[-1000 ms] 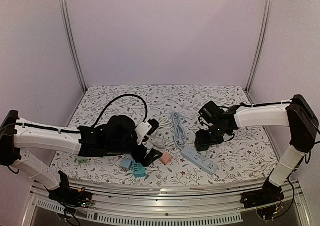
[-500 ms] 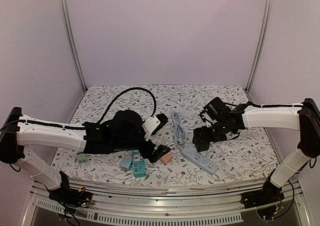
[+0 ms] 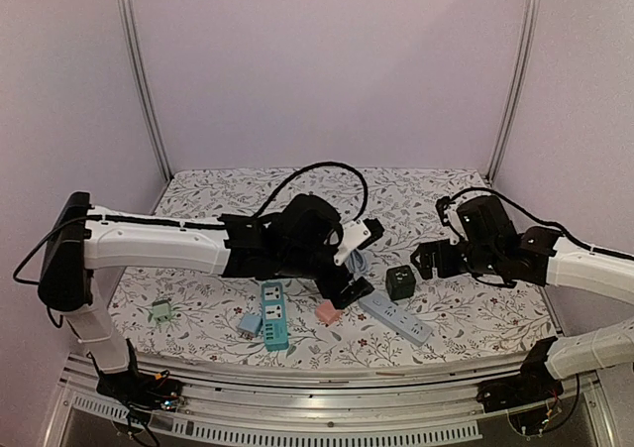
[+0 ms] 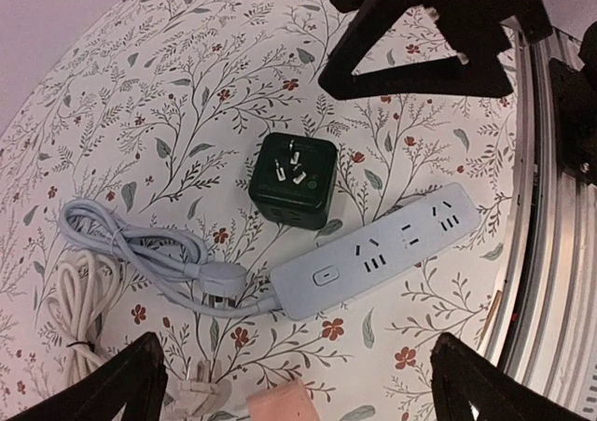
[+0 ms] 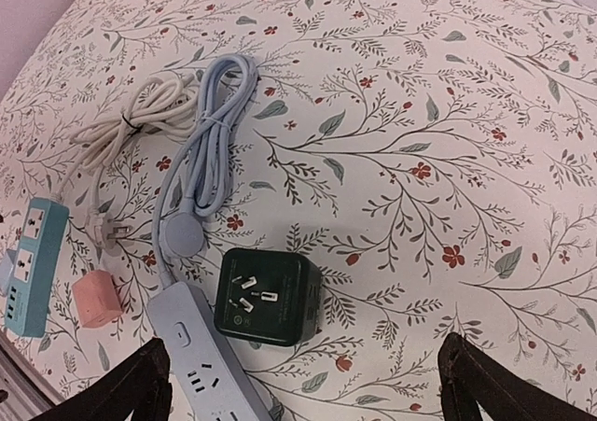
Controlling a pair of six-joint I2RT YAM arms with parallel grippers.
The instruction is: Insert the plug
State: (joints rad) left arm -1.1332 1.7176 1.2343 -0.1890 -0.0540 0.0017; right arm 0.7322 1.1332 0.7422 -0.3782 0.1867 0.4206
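- The left arm stretches right across the table; the left end effector hangs wide open and empty by the power strip.
- The right end effector is spread open and empty, just right of the black plug, which lies prongs-up.

Scene is lit evenly by soft overhead light, fairly bright; no glare is seen on the table. Faint short shadows are cast under the cube & the strip beside it. Wrist views: sharp around the cube, bent by fisheye twd edges. Fingers below the cube are rendered dark, detail lost.
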